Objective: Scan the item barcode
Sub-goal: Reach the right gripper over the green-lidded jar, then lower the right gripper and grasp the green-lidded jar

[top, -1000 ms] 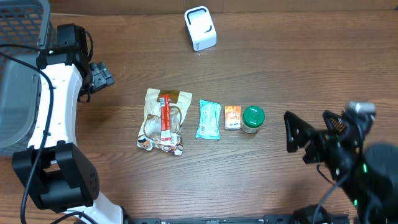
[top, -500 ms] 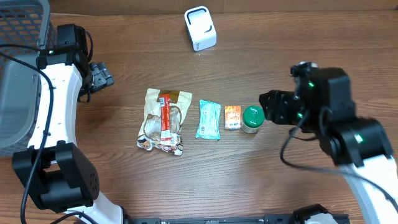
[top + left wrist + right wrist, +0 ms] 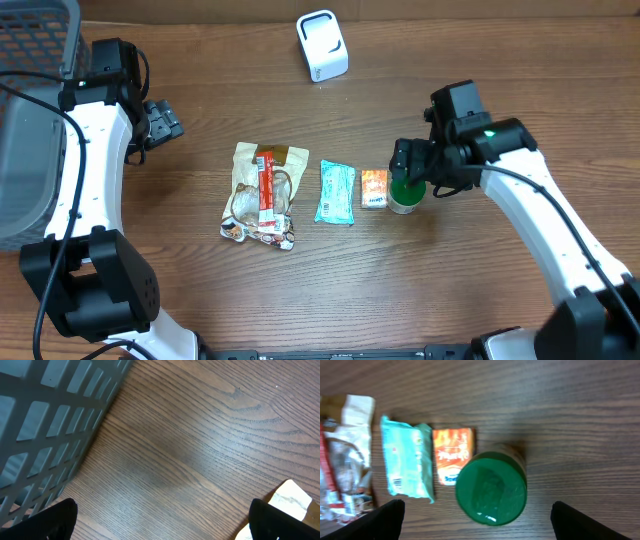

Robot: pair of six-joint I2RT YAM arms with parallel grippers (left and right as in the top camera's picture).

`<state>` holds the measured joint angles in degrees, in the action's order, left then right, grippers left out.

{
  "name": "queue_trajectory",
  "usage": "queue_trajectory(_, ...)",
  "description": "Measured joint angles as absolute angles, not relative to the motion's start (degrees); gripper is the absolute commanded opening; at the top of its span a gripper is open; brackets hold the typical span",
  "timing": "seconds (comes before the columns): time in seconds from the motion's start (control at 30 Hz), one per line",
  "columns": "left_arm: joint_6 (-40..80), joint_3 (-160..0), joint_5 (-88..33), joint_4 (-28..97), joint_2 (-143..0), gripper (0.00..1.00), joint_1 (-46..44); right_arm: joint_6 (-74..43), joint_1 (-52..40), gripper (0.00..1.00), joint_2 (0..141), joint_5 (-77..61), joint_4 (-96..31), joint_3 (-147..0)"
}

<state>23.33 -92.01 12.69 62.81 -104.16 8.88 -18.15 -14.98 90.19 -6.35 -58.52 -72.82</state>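
1. Risk of tipping: right gripper (image 3: 418, 172) spread wide, hovering above the green-lidded jar (image 3: 491, 489) without touching it; off-centre closing likely to topple it or shove it into the orange packet (image 3: 452, 455) just beside.
2. Possible slip on smooth round sides; no barcode visible from above, white scanner (image 3: 322, 45) well apart.
3. Jar: upright, glossy green lid, pale body, rightmost in the row.
4. Left gripper (image 3: 165, 522) also wide, holding nothing, near the grey basket (image 3: 50, 425).

A green-lidded jar (image 3: 491, 489) is standing on the wooden table (image 3: 570, 420). An orange packet (image 3: 453, 455) is lying just beside it at ten o'clock, and a teal packet (image 3: 409, 462) at nine. The right gripper (image 3: 477, 510) is holding its fingers (image 3: 380, 520) wide apart.
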Motion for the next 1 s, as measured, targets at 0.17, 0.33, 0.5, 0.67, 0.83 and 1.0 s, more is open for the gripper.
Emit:
queue_trajectory(0.17,23.33,-92.01,12.69,62.81,-104.16,1.00,8.88,-18.65,-15.00,0.93,93.51,-4.86,-58.15,-72.82)
queue_trajectory(0.33,23.33,-92.01,12.69,62.81,-104.16,1.00,8.88,-19.70,-15.42,0.92,94.61,-4.01,-56.64,-72.73)
queue_trajectory(0.5,23.33,-92.01,12.69,62.78,-104.16,1.00,8.88,-21.45,-18.63,0.92,94.63,0.05,-55.96,-72.25)
queue_trajectory(0.67,23.33,-92.01,12.69,62.81,-104.16,1.00,8.88,-22.79,-20.93,0.92,94.76,3.88,-56.18,-71.66)
queue_trajectory(0.83,23.33,-92.01,12.69,62.78,-104.16,1.00,8.88,-23.35,-20.95,0.91,96.73,5.41,-56.27,-71.66)
queue_trajectory(1.0,23.33,-92.01,12.69,62.81,-104.16,1.00,8.88,-23.77,-20.95,0.82,101.19,5.39,-57.43,-71.59)
